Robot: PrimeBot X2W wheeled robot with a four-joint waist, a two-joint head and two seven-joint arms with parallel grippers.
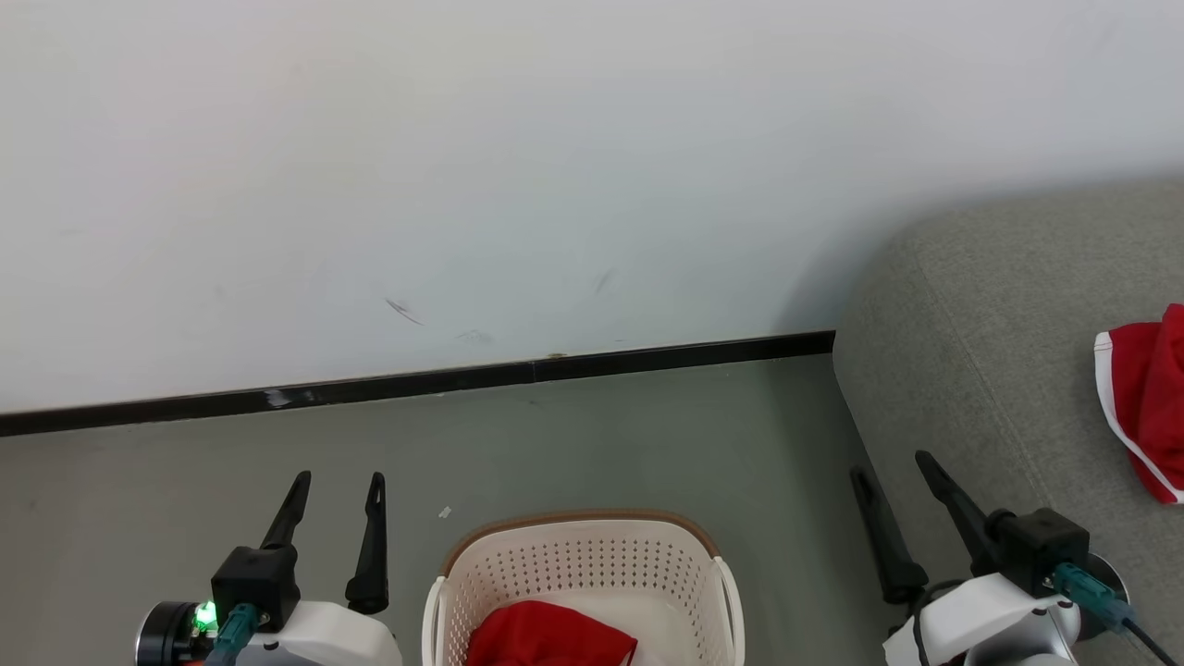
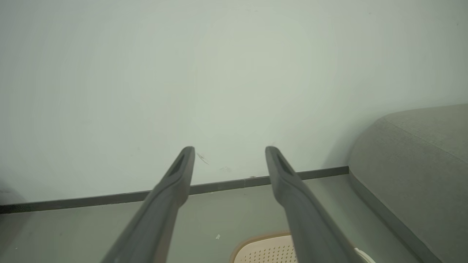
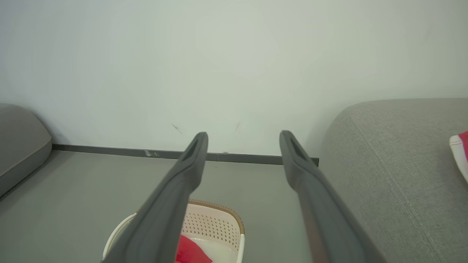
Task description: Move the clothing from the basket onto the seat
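Note:
The cream basket (image 1: pixel 573 564) with its brown rim stands on the floor at the bottom middle, a red garment (image 1: pixel 546 636) bunched inside. Another red garment with white trim (image 1: pixel 1147 402) lies on the grey seat (image 1: pixel 980 324) at the right edge. My left gripper (image 1: pixel 338 486) hovers open left of the basket, holding nothing. My right gripper (image 1: pixel 893 467) is open too, between the basket and the seat's front edge. The right wrist view shows the basket (image 3: pixel 215 223), the garment inside it (image 3: pixel 190 252) and the seat (image 3: pixel 395 153). The left wrist view catches the basket rim (image 2: pixel 263 248).
A white wall with a dark baseboard (image 1: pixel 416 381) runs behind the grey floor (image 1: pixel 601 444). A second grey cushion (image 3: pixel 20 142) sits at the far left in the right wrist view. A small white scrap (image 1: pixel 445 511) lies on the floor near the basket.

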